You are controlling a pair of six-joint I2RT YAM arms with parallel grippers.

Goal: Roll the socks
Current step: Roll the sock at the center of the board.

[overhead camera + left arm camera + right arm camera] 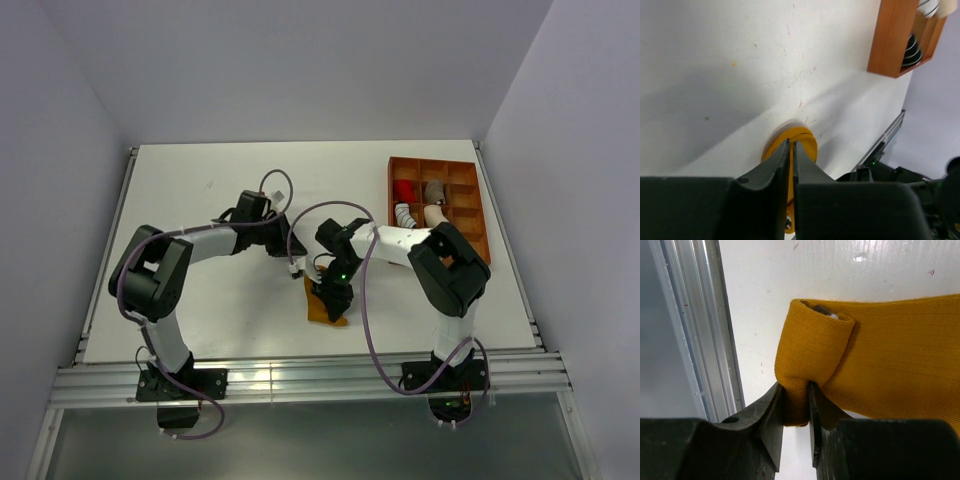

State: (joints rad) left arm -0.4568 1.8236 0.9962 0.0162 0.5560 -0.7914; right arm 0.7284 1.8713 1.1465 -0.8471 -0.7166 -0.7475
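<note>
Close by the rail (715, 315) at the table's (200, 200) near edge lies the mustard sock (890, 350), flat for most of its length. Only its near end is turned over into one loose fold. The right gripper (796, 390) is clenched on the bottom of that fold. A grey-white scrap (829, 312) peeks out of the fold. What it is, I cannot tell.

A little farther in, the left gripper (791, 144) has its jaws pressed almost together, with yellow fabric showing beyond them, but it seems to hold nothing.

I judge the roll barely begun. Nearly the whole length is left to wind up, and nothing has gone towards the tray (478, 200) at the far right.
</note>
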